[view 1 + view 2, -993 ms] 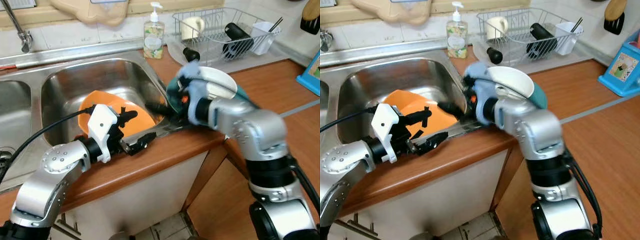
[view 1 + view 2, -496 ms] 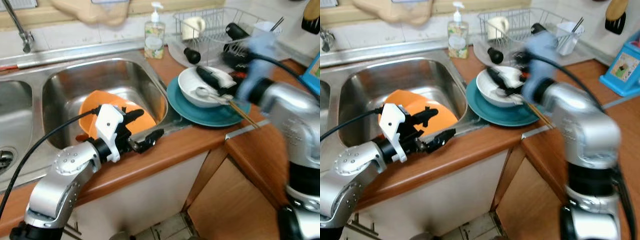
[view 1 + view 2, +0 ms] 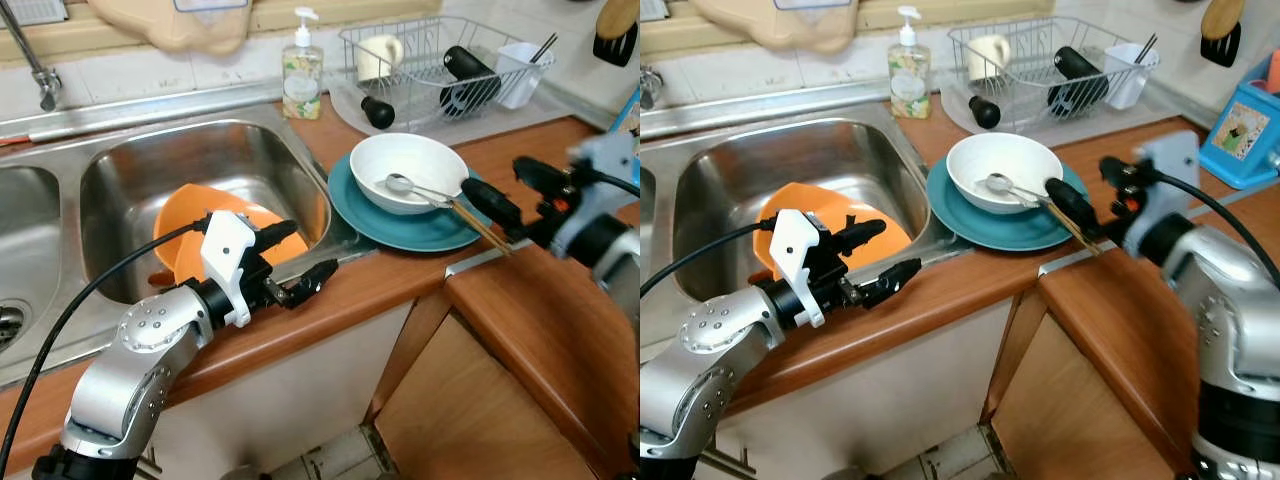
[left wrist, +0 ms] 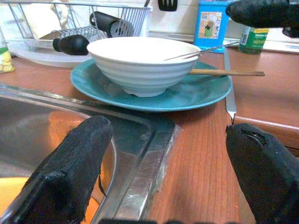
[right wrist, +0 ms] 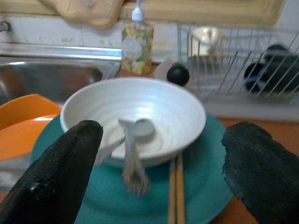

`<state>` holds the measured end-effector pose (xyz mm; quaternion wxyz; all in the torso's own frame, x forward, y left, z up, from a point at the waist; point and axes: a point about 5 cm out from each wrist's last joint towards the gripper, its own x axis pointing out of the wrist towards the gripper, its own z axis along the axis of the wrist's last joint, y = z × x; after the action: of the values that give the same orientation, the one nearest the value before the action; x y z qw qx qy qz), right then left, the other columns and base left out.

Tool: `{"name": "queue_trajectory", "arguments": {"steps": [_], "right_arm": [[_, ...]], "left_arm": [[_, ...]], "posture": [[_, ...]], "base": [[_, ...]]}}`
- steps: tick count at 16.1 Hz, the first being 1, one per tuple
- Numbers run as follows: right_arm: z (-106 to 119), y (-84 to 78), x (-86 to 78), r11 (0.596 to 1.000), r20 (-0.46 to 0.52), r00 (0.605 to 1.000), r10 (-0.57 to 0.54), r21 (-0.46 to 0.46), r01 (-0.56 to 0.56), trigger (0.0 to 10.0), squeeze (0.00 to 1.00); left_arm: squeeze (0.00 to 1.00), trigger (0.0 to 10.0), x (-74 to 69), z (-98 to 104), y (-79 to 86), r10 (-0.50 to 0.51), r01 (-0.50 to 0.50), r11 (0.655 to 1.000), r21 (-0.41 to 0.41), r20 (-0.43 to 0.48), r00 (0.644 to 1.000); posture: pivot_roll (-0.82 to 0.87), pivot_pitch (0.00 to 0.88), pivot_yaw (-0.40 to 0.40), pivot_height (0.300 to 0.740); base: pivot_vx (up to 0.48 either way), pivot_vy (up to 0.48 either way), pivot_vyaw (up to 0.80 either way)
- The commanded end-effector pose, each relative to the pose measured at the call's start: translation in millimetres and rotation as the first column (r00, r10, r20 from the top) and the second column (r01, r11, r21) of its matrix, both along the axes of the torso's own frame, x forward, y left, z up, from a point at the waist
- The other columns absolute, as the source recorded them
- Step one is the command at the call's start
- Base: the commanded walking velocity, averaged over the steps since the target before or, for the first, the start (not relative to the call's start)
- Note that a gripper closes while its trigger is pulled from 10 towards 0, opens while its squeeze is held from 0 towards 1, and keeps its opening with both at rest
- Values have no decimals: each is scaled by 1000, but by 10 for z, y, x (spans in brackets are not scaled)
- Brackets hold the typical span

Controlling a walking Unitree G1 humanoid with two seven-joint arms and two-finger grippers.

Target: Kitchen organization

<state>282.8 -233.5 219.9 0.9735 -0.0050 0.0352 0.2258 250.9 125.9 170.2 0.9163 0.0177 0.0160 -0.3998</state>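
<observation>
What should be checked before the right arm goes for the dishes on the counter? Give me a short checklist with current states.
1. Right tool open and empty: ok, its fingers are spread wide with nothing between them.
2. White bowl seated upright on the teal plate: ok.
3. Spoon resting inside the bowl: ok.
4. Chopsticks secure: not ok, they lie loose across the plate's rim and could slide if it is lifted.
5. Left tool out of the way: ok, it is open over the counter edge by the sink, apart from the plate.
6. Room in the dish rack: cannot tell, it already holds a mug and other items.
</observation>
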Motion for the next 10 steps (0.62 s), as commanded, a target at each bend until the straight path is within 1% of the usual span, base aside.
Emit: {"name": "queue_trajectory", "arguments": {"steps": [1, 2, 3, 4, 5, 7, 10], "right_arm": [[-8, -42, -17, 1000, 3, 1000, 7, 16, -7, 10000, 0], [-44, -45, -31, 1000, -11, 1000, 15, 24, -15, 8667, 0], [-90, -53, -38, 1000, -28, 999, 15, 24, -15, 4353, 0], [-119, -56, -29, 1000, -36, 999, 12, 18, -11, 2196, 0], [-132, -50, -13, 1000, -38, 999, 8, 16, -8, 1059, 0], [-148, -31, 27, 1000, -43, 999, 2, 20, -1, 0, 0], [-184, 32, 87, 999, -46, 999, 24, 33, -23, 0, 0]], "left_arm": [[0, 10000, -12, 19, -12, -7, 7, 1000, 1, 0, 1000], [0, 10000, -16, 16, -4, -7, 7, 1000, 1, -1, 1000], [0, 10000, -22, 16, 2, -5, 5, 1000, 2, -2, 1000], [0, 10000, -23, 15, 3, -4, 4, 1000, 1, -3, 1000], [0, 10000, -25, 15, 2, -5, 5, 1000, 2, -3, 1000], [0, 10000, -23, 15, 5, -5, 5, 1000, 4, -3, 1000], [0, 10000, -22, 14, 14, -3, 3, 1000, 8, -3, 1000]], "posture": [[-152, 0, 9, 740], [-152, 0, 9, 740], [-152, 0, 8, 740], [-152, 0, 8, 740], [-151, 0, 9, 740], [-148, 0, 8, 740], [-148, 0, 8, 740]], "base": [[0, 0, 0], [0, 0, 0], [0, 0, 0], [0, 0, 0], [0, 0, 0], [0, 0, 0], [0, 0, 0]]}}
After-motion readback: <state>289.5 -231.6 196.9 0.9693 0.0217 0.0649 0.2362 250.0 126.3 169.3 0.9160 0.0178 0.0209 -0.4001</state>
